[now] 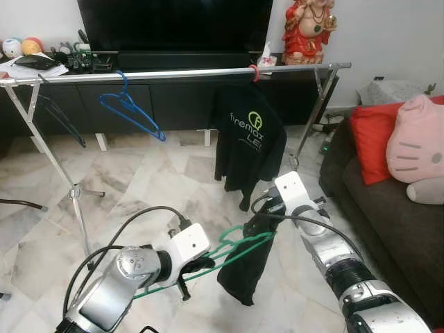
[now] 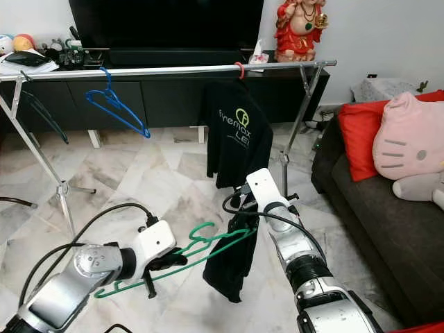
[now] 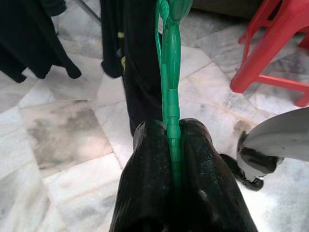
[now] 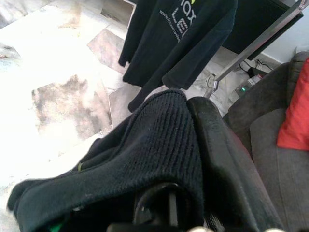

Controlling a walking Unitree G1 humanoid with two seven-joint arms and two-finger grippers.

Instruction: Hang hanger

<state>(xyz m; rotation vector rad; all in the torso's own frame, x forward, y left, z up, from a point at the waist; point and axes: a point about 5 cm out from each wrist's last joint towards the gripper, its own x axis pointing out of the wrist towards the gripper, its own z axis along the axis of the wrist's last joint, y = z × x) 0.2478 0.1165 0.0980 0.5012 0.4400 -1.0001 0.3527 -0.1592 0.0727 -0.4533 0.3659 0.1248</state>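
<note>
Green hanger sits low betw. both arms, long axis running L-R: left gripper pinches its bar, right gripper pinches the dark garment draped on it. Rail is up and well ahead, w/ a blue hanger and a black tee reading "firemax".

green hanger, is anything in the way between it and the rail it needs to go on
Nothing visible blocks it. The green hanger, held by the left gripper, sits low in front of the rail; open rail lies between the blue hanger and the hung black shirt.
</note>
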